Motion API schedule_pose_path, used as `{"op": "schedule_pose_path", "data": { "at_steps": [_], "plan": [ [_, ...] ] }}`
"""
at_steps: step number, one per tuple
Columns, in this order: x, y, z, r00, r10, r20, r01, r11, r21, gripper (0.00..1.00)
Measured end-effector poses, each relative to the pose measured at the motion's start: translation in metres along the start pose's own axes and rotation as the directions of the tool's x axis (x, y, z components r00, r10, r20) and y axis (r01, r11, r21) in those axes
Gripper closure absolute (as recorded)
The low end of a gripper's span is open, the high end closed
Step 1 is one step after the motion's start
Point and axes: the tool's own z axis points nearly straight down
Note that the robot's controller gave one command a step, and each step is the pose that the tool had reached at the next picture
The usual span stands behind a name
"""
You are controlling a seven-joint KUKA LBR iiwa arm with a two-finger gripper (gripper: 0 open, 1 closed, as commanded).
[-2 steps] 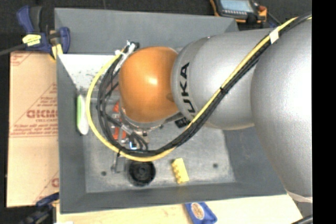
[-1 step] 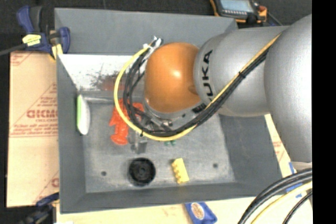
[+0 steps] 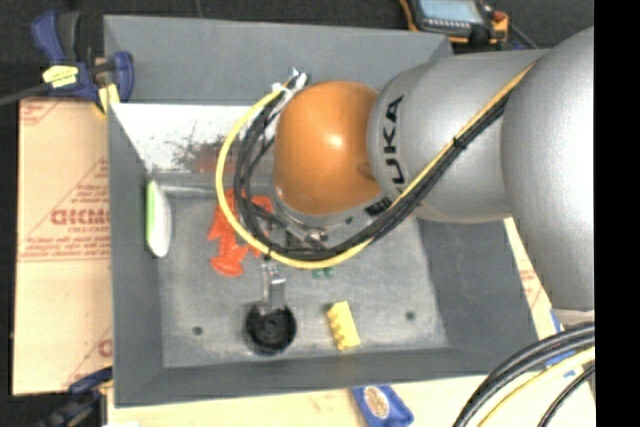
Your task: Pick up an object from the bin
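Below the orange wrist cover, my gripper (image 3: pixel 272 289) sticks out as a narrow grey metal piece in the middle of the bin. Its tip is just above a black round disc-like thing (image 3: pixel 270 328) that lies near the bin's front wall. An orange plastic thing (image 3: pixel 228 237) with ragged edges lies just left of the gripper, partly hidden under the cables. To the right of the black disc, a small yellow block (image 3: pixel 341 325) rests on the bin floor.
A white tube with a green edge (image 3: pixel 157 218) lies along the left wall. A small green bit (image 3: pixel 322 271) peeks out under the wrist. The arm and its cable loops cover the bin's middle and right.
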Motion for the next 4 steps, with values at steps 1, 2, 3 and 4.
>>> {"op": "schedule_pose_path", "data": {
  "at_steps": [1, 2, 3, 4],
  "plan": [
    [0.0, 0.0, 0.0, 1.0, 0.0, 0.0, 0.0, 1.0, 0.0, 0.0],
    [-0.008, 0.004, -0.007, 1.0, -0.013, 0.004, 0.013, 1.0, 0.0, 0.0],
    [0.004, 0.003, 0.037, 0.993, -0.116, 0.011, 0.116, 0.993, 0.002, 0.0],
    [0.022, -0.002, 0.066, 0.925, -0.38, 0.003, 0.38, 0.925, 0.0, 0.0]
  ]
}}
